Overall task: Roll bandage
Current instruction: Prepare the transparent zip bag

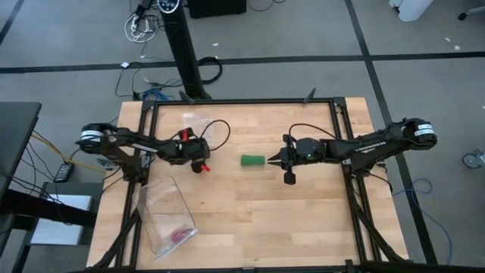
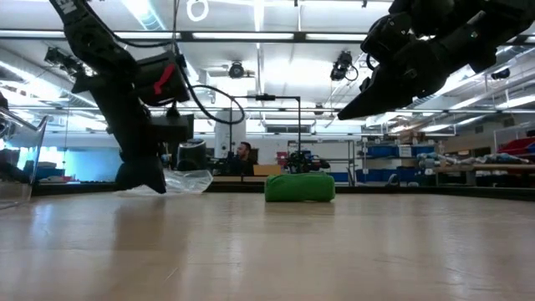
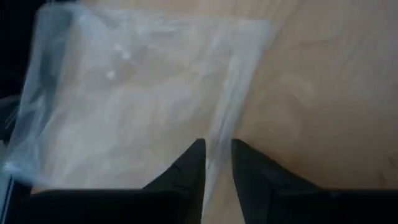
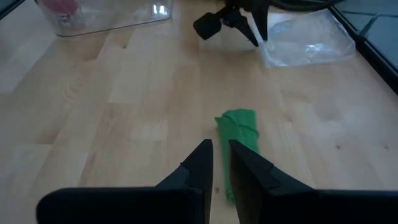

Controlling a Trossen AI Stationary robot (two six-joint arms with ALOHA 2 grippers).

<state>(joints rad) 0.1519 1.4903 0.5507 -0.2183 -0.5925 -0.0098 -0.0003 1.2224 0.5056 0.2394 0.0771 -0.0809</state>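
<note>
The bandage [image 1: 252,160], a rolled green cylinder, lies mid-table with its long axis pointing at the right gripper [image 1: 282,159], just beside it with fingers nearly together; the left gripper [image 1: 203,157], likewise almost closed, is moving farther off.

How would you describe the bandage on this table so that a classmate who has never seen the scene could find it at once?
Start at the wooden table and look near its middle, between the two dark arms. There lies the bandage, a small roll on its side, just ahead of the right gripper. It is the only bright green thing; the clear plastic bags nearer the left arm are see-through.
</note>
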